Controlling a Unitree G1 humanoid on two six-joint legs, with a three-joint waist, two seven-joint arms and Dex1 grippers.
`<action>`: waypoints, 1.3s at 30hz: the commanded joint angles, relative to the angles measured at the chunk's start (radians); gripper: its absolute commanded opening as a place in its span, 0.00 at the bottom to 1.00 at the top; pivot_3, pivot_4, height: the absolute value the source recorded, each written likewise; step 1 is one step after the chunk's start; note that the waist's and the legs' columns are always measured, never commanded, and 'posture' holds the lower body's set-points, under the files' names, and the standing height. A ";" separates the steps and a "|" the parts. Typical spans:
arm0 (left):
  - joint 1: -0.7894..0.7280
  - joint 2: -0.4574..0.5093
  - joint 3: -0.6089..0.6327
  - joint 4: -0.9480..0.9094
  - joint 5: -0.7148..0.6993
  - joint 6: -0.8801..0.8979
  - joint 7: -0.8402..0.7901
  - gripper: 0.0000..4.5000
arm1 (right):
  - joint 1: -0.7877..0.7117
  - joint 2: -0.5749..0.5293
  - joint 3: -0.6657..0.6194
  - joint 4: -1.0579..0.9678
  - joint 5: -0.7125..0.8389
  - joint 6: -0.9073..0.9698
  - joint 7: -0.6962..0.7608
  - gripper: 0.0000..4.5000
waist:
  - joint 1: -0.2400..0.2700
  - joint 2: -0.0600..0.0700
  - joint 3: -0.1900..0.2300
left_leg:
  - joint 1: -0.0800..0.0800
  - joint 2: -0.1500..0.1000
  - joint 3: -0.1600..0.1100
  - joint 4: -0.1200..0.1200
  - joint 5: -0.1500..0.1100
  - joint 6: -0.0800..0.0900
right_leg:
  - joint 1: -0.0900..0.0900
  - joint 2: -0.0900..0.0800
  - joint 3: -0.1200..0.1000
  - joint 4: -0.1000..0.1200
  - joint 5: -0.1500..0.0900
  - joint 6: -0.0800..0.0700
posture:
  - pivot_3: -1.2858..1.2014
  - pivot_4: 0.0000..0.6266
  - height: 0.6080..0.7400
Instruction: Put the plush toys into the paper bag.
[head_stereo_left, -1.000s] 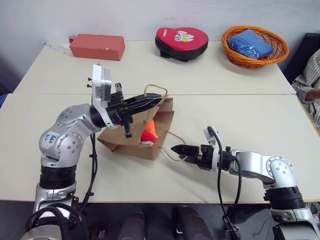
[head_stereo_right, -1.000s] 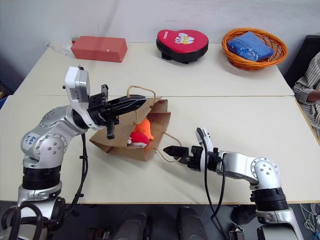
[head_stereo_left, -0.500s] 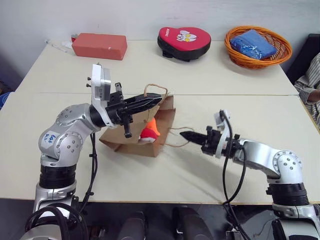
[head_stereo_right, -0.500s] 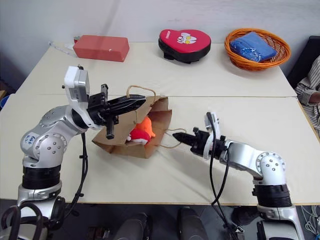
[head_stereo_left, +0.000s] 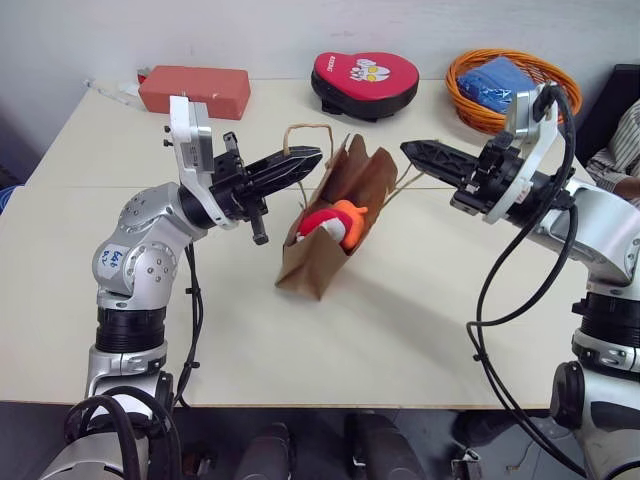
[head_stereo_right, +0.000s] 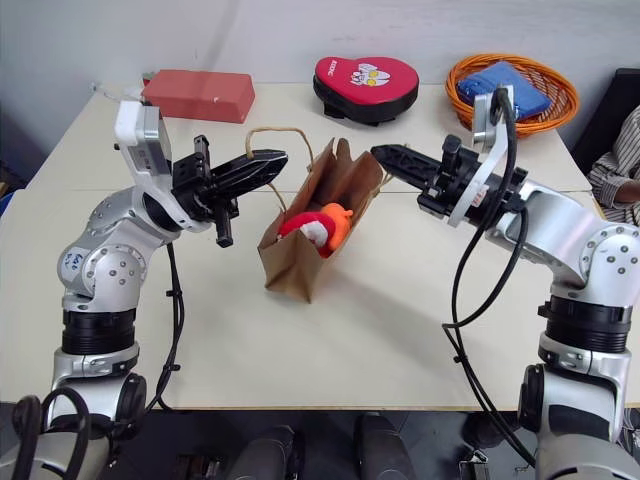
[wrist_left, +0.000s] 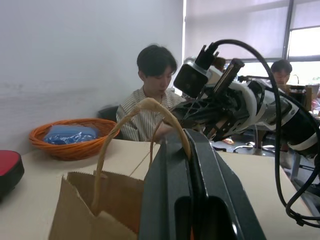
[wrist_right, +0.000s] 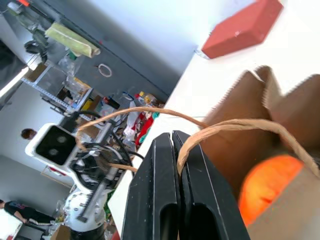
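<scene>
1. The plush toys (head_stereo_left: 335, 224), orange and red, sat inside the paper bag (head_stereo_left: 325, 240) on the table (head_stereo_left: 400, 330).
2. The left gripper (head_stereo_left: 305, 160) pinched one cord handle (head_stereo_left: 305, 130).
3. The right gripper (head_stereo_left: 415, 150) was clenched on the other handle (wrist_right: 235, 125).

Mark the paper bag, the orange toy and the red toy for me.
paper bag (head_stereo_left: 305, 268), left eye view, lower front panel.
orange toy (head_stereo_left: 351, 221), left eye view, its body at the bag's mouth.
red toy (head_stereo_left: 322, 222), left eye view, its round top.
</scene>
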 joint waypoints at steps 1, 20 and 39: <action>-0.007 0.003 0.032 -0.001 0.029 -0.061 0.009 0.00 | -0.009 0.026 0.038 -0.030 0.018 -0.012 0.001 0.01 | 0.000 0.000 0.000 | 0.000 0.000 0.000 0.000 0.000 0.000 | 0.000 0.000 0.000 0.000 0.000 0.000 | 0.52 0.24 1.00; 0.114 0.054 0.105 -0.082 0.028 -0.023 0.095 0.64 | 0.045 -0.130 0.043 -0.082 -0.190 0.093 0.459 0.69 | 0.013 0.000 0.000 | -0.001 0.000 0.000 0.000 0.000 0.000 | 0.000 -0.001 0.000 -0.001 0.000 0.000 | 0.52 0.24 1.00; 0.544 0.175 0.200 -0.448 -0.046 0.143 0.222 1.00 | 0.341 -0.047 0.412 -0.106 -1.397 -0.801 1.146 0.25 | 0.026 0.001 0.001 | 0.002 -0.001 0.001 -0.001 0.000 0.000 | 0.000 0.000 0.001 -0.003 0.000 0.001 | 0.52 0.24 1.00</action>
